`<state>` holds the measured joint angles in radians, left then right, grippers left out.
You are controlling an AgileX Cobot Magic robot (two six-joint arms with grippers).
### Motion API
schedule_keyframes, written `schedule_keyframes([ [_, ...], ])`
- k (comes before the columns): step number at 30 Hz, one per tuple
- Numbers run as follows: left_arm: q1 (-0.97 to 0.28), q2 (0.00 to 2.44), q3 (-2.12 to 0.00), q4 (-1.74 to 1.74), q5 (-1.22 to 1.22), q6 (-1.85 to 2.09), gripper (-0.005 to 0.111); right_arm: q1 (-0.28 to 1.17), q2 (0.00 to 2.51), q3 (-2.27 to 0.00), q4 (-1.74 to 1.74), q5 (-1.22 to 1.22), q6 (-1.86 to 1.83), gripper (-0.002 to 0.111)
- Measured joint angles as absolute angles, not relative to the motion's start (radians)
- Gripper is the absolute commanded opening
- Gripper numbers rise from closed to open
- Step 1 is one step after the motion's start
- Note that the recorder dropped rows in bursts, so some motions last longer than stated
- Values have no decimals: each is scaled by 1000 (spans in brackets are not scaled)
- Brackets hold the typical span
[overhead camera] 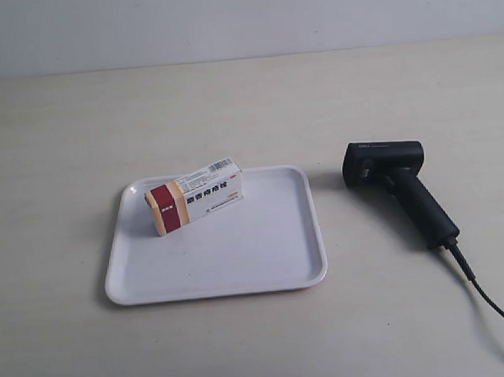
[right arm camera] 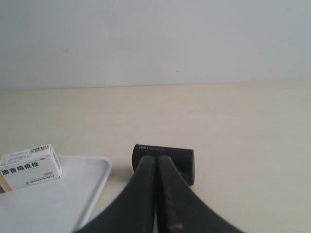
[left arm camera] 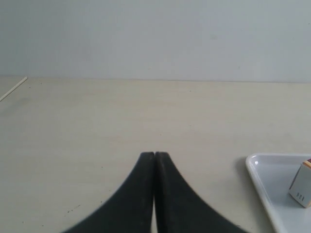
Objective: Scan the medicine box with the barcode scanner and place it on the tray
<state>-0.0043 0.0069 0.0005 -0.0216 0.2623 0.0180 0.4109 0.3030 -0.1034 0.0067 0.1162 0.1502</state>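
The medicine box point(overhead camera: 197, 196), white with a dark red and tan end, rests on the white tray point(overhead camera: 239, 257) near its far left corner. The black barcode scanner point(overhead camera: 397, 185) lies on the table right of the tray, its cable trailing toward the near right. No arm shows in the exterior view. My left gripper point(left arm camera: 154, 154) is shut and empty over bare table, with the tray point(left arm camera: 262, 184) and the box's end point(left arm camera: 302, 187) off to one side. My right gripper point(right arm camera: 157, 158) is shut and empty, its tips in front of the scanner head point(right arm camera: 182, 160); the box point(right arm camera: 30, 166) sits on the tray point(right arm camera: 92, 194).
The pale wooden table point(overhead camera: 231, 105) stretches back to a light wall. The scanner's black cable point(overhead camera: 495, 311) runs off the near right corner of the exterior view.
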Motion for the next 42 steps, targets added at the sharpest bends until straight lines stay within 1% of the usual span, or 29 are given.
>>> schedule_keyframes([
  [4,-4,7,0,-22,262,18,3,411,193,-32,-5,126,175,0],
  [9,-4,7,0,-22,262,18,3,404,118,-10,0,143,179,0],
  [11,-4,7,0,-22,262,18,3,373,77,-6,0,146,179,0],
  [17,-4,7,0,-22,262,18,3,191,7,-5,0,158,180,0],
  [21,-4,7,0,-22,262,18,3,135,7,-5,0,169,181,0],
  [42,-4,7,0,-22,262,18,3,126,7,-5,0,173,183,0],
])
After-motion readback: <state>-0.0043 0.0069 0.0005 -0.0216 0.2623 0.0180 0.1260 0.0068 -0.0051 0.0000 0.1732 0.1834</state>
